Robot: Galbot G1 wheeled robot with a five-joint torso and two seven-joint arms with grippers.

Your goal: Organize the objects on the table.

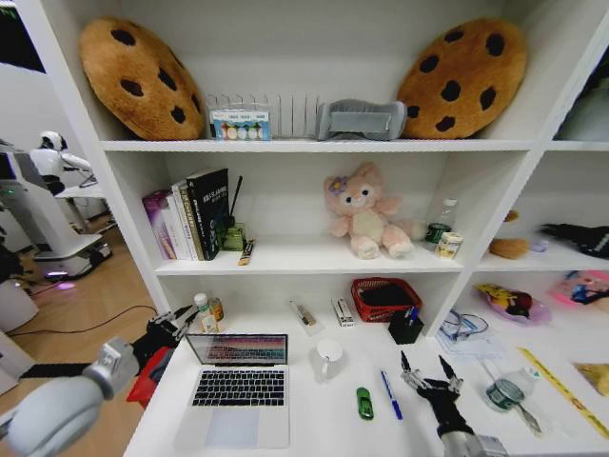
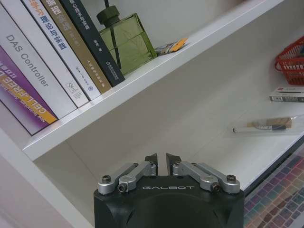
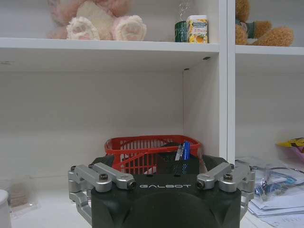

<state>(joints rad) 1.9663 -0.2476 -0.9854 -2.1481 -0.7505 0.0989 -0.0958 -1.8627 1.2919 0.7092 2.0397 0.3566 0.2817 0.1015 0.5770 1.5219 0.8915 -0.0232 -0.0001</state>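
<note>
One laptop (image 1: 238, 388) sat open on the white desk (image 1: 324, 424), its screen lit, just to the inner side of the left end effector (image 1: 179, 322). That end effector hovered beside the upper left corner of the screen, and in the left wrist view its two fingertips (image 2: 152, 159) were drawn nearly together with a narrow slit between them, holding nothing. One green toy car (image 1: 364, 403) and one blue pen (image 1: 390, 394) lay side by side but apart on the desk, between the laptop and the right end effector (image 1: 427, 369), the pen being the nearer to it. The right end effector stood low over the desk with its two fingers spread wide and empty (in its own wrist view both fingertips were in view, wide apart).

One white mug (image 1: 327, 357) stood just beyond the laptop's right corner. One black pen holder (image 1: 405, 326) stood ahead of the right end effector, with one red basket (image 1: 384, 298) behind it; the wrist view showed a blue item and a pale one inside the holder, too small to identify. One yellow ruler (image 1: 561, 390) lay on the outer side of the right end effector, its far end cut off at the frame edge. Five books (image 2: 52, 57) stood on the shelf above the left end effector, and one pink plush toy (image 1: 364, 213) sat on that shelf further right.
</note>
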